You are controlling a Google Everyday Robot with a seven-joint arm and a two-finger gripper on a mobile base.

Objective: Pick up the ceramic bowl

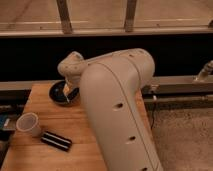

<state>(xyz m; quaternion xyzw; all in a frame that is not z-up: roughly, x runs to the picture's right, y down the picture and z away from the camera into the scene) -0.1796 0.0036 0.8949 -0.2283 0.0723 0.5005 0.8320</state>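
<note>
The ceramic bowl (57,92) is a round, shallow, dark glossy bowl at the far left of the wooden table (55,157). My gripper (69,93) reaches down from the big white arm (117,95) right at the bowl's right rim, over its inside. The arm hides the bowl's right edge.
A white cylindrical cup (28,124) stands at the table's left front. A flat black bar-shaped object (56,141) lies beside it to the right. A dark wall and a metal rail (180,84) run behind the table. Speckled floor (182,135) lies to the right.
</note>
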